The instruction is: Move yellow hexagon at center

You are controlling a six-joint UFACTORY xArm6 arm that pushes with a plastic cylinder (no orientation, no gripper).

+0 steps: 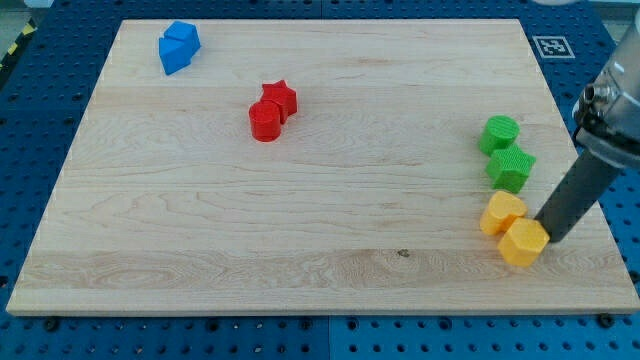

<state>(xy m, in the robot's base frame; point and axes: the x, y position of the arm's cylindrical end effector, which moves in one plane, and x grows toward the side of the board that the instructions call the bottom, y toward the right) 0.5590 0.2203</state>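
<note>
At the board's point(300, 200) lower right, my tip point(551, 238), a bare rod without fingers, touches the yellow hexagon point(523, 242).

wooden board point(300, 200), blue perforated table point(40, 120)

arm point(612, 100) cut off by the view's right edge, yellow blocks' point(502, 212) exact shapes unclear

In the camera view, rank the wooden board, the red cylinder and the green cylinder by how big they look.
1. Wooden board, by far the largest.
2-3. Red cylinder and green cylinder look alike; I would not rank them.
</note>
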